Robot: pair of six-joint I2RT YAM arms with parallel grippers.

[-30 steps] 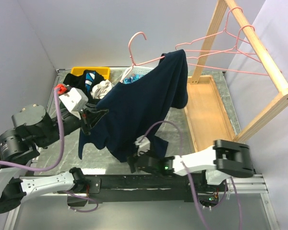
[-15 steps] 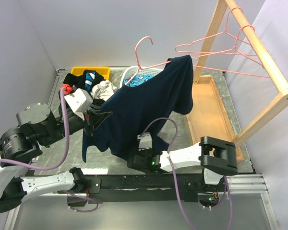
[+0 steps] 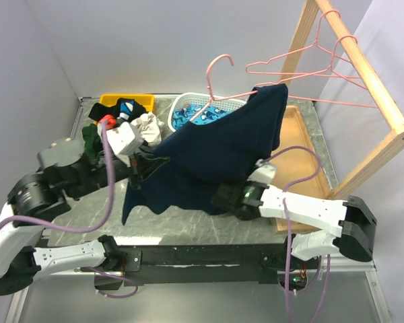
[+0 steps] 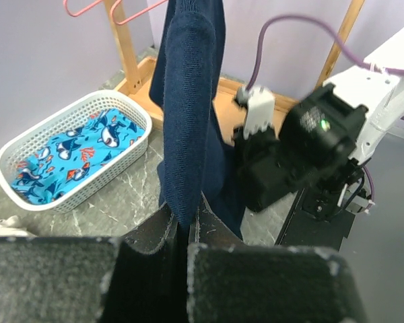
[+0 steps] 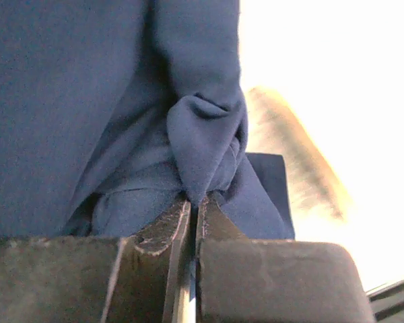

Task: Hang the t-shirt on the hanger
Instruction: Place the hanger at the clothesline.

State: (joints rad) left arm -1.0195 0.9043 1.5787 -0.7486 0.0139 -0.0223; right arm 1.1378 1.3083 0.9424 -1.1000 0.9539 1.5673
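Observation:
The navy t-shirt [image 3: 215,141] hangs in the air, draped over the pink hanger [image 3: 219,87], whose hook sticks up above the cloth. My left gripper [image 3: 147,166] is shut on the shirt's left edge. In the left wrist view the t-shirt [image 4: 188,101] rises straight out of the shut left gripper [image 4: 187,225]. My right gripper [image 3: 221,199] is shut on the shirt's lower hem, and in the right wrist view a bunched fold of the t-shirt [image 5: 202,148] sits pinched in the right gripper [image 5: 194,205]. Most of the hanger's wire is hidden under the cloth.
A wooden rack [image 3: 367,70] with pink hangers [image 3: 303,67] stands at the right on a wooden base tray [image 3: 289,151]. A white basket [image 3: 188,104] holds whale-print fabric. A yellow bin [image 3: 126,100] and a clothes heap [image 3: 141,124] lie at the back left.
The right gripper closed on the shirt's hem and swung up and right. The left arm carried shirt and hanger to the right, toward the rack.

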